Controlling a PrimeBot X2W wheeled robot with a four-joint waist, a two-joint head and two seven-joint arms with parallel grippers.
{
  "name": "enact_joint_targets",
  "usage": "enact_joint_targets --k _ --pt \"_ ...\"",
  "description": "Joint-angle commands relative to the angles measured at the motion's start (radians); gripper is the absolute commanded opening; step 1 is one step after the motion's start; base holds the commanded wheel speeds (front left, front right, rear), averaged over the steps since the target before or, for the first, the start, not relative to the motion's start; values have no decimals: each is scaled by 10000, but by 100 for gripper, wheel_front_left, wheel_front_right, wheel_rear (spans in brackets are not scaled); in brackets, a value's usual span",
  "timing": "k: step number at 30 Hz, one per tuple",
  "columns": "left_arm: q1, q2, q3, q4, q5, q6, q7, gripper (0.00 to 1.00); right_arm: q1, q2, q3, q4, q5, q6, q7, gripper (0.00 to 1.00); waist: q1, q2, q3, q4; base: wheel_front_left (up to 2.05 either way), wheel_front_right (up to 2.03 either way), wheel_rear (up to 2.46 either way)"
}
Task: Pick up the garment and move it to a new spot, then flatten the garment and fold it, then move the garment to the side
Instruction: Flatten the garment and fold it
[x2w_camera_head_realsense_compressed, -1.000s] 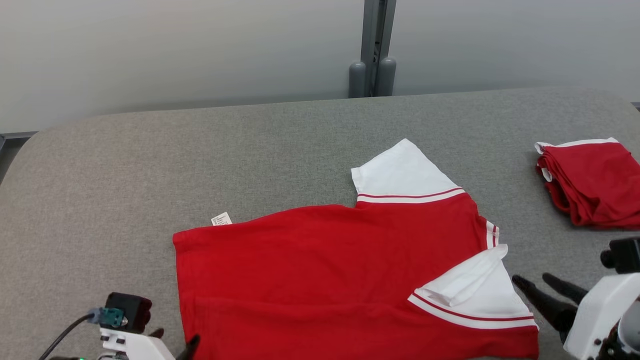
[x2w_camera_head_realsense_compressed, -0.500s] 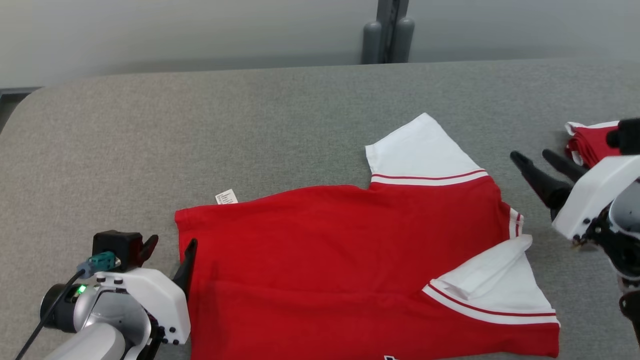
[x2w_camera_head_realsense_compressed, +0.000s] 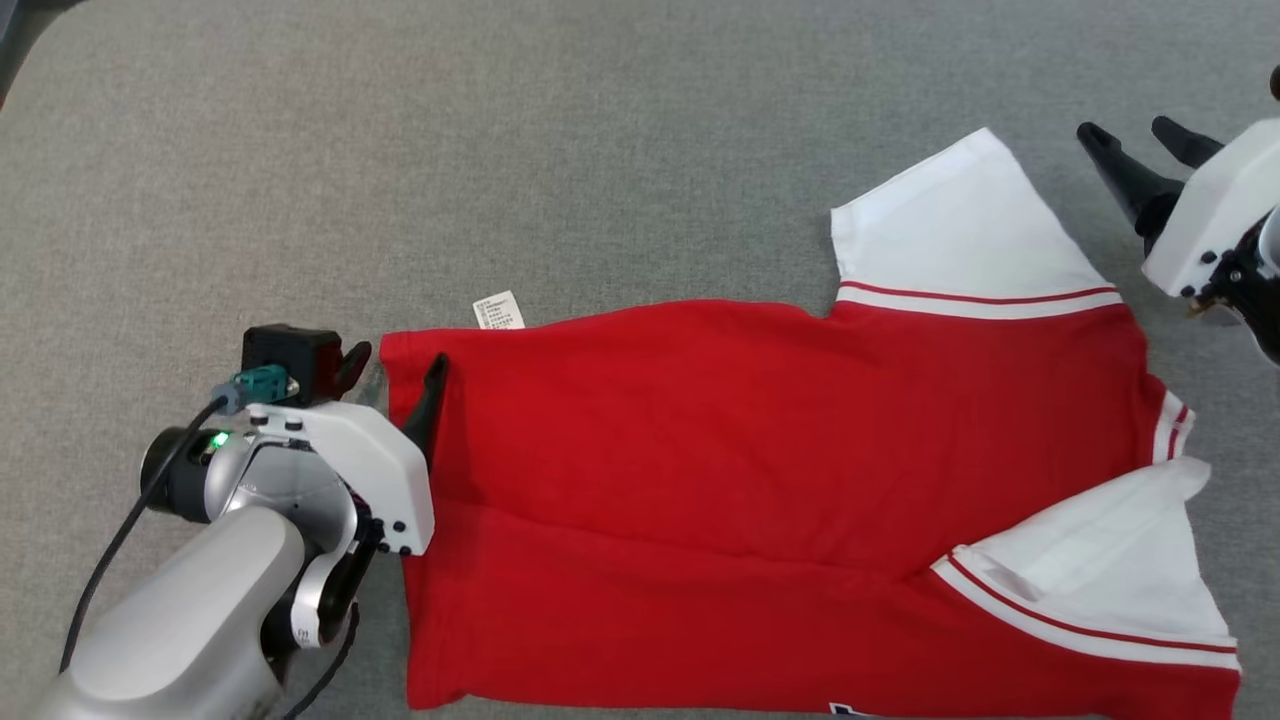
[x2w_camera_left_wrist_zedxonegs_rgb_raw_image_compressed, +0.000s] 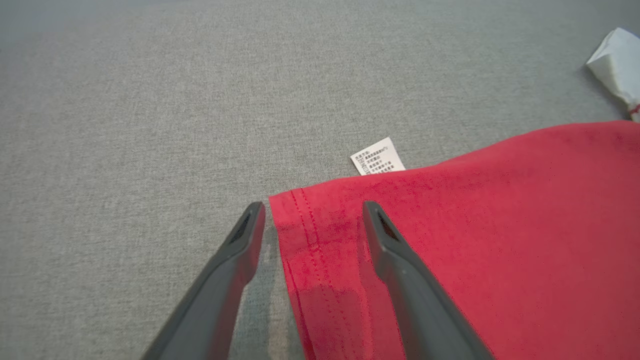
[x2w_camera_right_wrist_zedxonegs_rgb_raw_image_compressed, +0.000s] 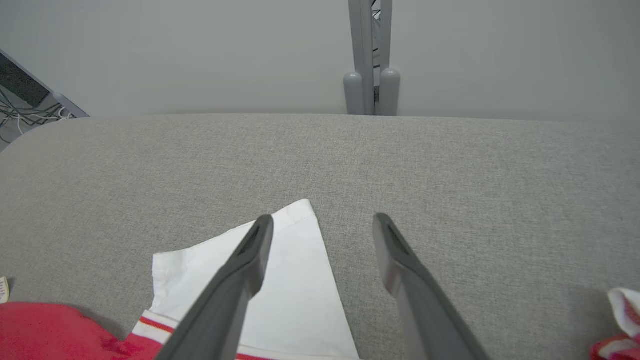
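Spreading over the lower right of the head view, the red garment (x2w_camera_head_realsense_compressed: 750, 450) lies flat on the grey desk (x2w_camera_head_realsense_compressed: 600, 150), its lower edge running off the bottom of the frame. Its hem (x2w_camera_head_realsense_compressed: 395, 420) runs down the left side, and a white care label (x2w_camera_head_realsense_compressed: 498, 310) pokes out past the upper edge close to the hem's top corner. The left jaws stand apart and straddle that corner: in the left wrist view one of the fingers (x2w_camera_left_wrist_zedxonegs_rgb_raw_image_compressed: 235, 270) is over bare desk just outside the hem (x2w_camera_left_wrist_zedxonegs_rgb_raw_image_compressed: 300, 240), the other over red cloth, with the care label (x2w_camera_left_wrist_zedxonegs_rgb_raw_image_compressed: 378, 156) just beyond them. Whether either tip touches the cloth cannot be told. The white far sleeve (x2w_camera_head_realsense_compressed: 960, 220) points toward the upper right, and the near sleeve (x2w_camera_head_realsense_compressed: 1100, 560) lies partly doubled over at the lower right, near the frame's edge. The right jaws, also apart and holding nothing, sit at the upper right beside the far sleeve's outer edge; in the right wrist view one finger crosses the far sleeve (x2w_camera_right_wrist_zedxonegs_rgb_raw_image_compressed: 290, 290) near its tip and the other is over bare desk. Open desk stretches across the whole upper left of the head view and left of the hem. In the right wrist view bare desk runs to the far edge, where a grey post (x2w_camera_right_wrist_zedxonegs_rgb_raw_image_compressed: 367, 55) rises, and a second red garment (x2w_camera_right_wrist_zedxonegs_rgb_raw_image_compressed: 620, 325) shows at the lower right corner.
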Motion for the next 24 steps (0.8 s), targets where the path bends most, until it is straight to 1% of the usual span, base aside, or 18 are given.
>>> enact_joint_targets --k 1,5,11,16,23,24 --pt "-292 -6 -37 87 58 -84 126 100 -310 -83 171 197 83 6 52 100 0 0 426 297 0 0 0" --pt "-775 -150 -196 163 154 -223 474 100 -1113 -152 908 803 330 6 110 100 0 0 767 466 0 0 0" --pt "-1107 -303 -279 159 238 -308 497 100 -1940 -210 1714 1687 601 6 7 100 0 0 1109 656 0 0 0" --pt "-1235 -414 -305 54 278 -350 435 100 -2210 -202 2285 2294 1020 6 206 100 0 0 1215 765 0 0 0" --pt "-1263 -437 -309 23 142 -492 415 100 -2263 -216 2862 2714 1480 4 294 100 0 0 1190 749 0 0 0" --pt "-1273 -428 -309 21 130 -491 435 100 -2288 -218 2957 2732 1565 6 297 71 0 0 1194 739 0 0 0"
